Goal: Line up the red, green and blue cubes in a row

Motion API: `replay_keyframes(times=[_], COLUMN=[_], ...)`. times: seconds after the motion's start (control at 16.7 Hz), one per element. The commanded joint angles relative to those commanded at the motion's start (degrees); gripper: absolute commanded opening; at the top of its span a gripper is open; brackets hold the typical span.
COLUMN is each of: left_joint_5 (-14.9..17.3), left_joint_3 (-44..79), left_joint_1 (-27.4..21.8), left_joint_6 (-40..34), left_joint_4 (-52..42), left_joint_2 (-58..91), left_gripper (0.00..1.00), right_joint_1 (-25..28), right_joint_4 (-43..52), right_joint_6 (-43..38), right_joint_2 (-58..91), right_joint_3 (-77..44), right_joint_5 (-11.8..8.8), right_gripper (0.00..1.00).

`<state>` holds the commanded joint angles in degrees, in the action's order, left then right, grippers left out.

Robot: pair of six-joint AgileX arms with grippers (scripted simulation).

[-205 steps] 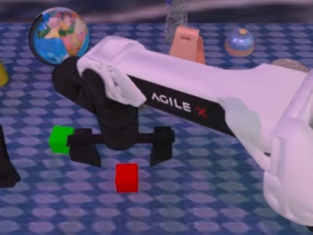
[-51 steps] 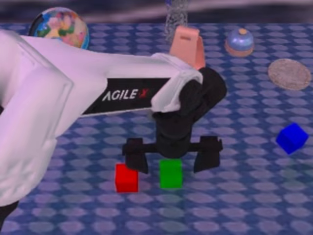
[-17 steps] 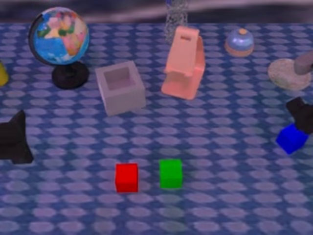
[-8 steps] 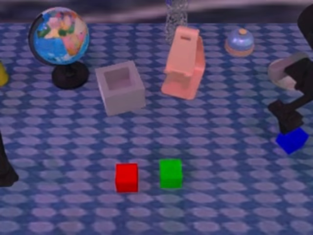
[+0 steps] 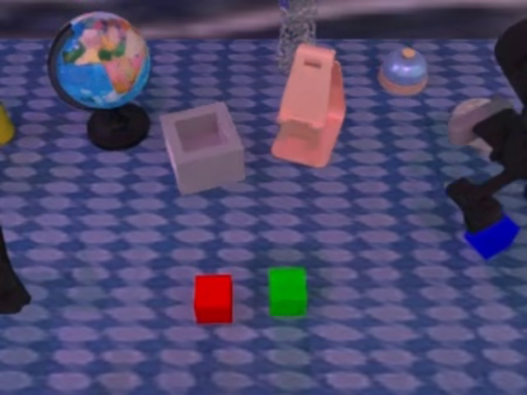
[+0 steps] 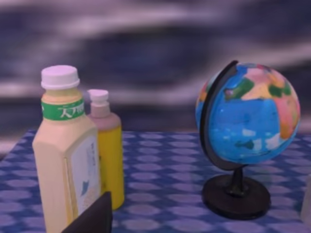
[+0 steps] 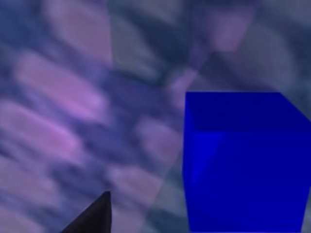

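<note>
At the tabletop's (image 5: 370, 329) left edge, the left end effector (image 5: 8, 288) sits parked, its finger state unclear. Red cube (image 5: 213, 298) and green cube (image 5: 287, 291) sit side by side near the front. Far right, the right end effector (image 5: 486, 216) hovers spread over the blue cube (image 5: 494, 239), not yet gripping; closing on it likely comes next.

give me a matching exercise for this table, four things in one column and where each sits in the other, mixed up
Things:
1. bright red matte cube
2. bright green matte cube
3. deep blue matte cube
4. hollow greyish-lilac box

Places:
A. between the globe and the pink stand
B. right edge, under the right gripper
C. front, left of its neighbour cube
D. front, right of its neighbour cube

Pairs: 1-C, 2-D, 3-B, 4-A
</note>
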<state>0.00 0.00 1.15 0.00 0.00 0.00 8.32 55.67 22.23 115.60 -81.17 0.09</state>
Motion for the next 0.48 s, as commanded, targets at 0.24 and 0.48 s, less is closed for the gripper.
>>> replay_keyframes(times=[0.24,0.48], left_joint_5=[0.0,0.0], left_joint_3=[0.0,0.0], left_joint_1=[0.0,0.0], left_joint_6=[0.0,0.0], left_joint_4=[0.0,0.0], left_joint_2=[0.0,0.0], left_gripper=[1.0,1.0], right_joint_1=[0.11,0.16], right_joint_4=[-9.27,-11.95], right_joint_6=[-0.19,-0.24], right_joint_2=[3.85,5.31], right_joint_3=[4.88,6.53], right_joint_5=[0.03,0.04], right_gripper=[1.0,1.0])
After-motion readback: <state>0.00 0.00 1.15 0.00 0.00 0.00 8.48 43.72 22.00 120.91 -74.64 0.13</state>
